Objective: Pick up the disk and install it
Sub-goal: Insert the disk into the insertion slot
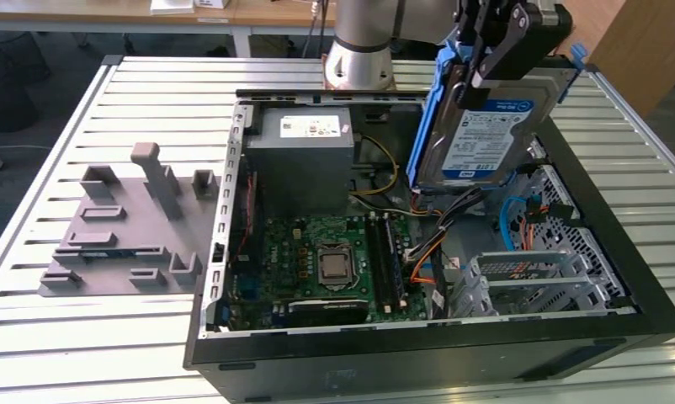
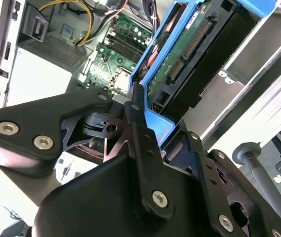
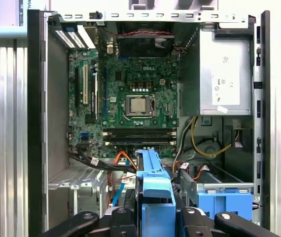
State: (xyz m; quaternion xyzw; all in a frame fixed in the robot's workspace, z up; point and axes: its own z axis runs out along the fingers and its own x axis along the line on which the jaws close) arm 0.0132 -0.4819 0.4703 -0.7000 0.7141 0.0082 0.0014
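Clamps the disk point(image 1: 484, 126) between the black fingers of the gripper point(image 1: 484, 66), jaws drawn narrow onto the blue bracket point(image 1: 433, 118) at the drive's upper end. Hangs it directly below the tool, long axis close to upright and tipped a little, label face turned toward the exterior camera. Judged lifted clear of anything beneath it.

In the second wrist view, presents the opposite face: green circuit board point(image 2: 180, 64) with a black connector strip, and the moulded blue rail pinched by the fingers point(image 2: 140, 143).

Sits over the far corner of the open computer case point(image 1: 427, 347), on the exterior view's right, above a tangle of orange, blue and black cables. Nearer the camera on that side, a perforated silver cage point(image 1: 539, 273), apart from the drive.

Around it: flat silver metal body, glossy white label with a blue band; green motherboard point(image 1: 315, 252) on the case floor; matte grey power-supply box point(image 1: 304, 151); ribbed metal table point(image 1: 91, 337) carrying a grey fixture point(image 1: 124, 227) with upright pegs.
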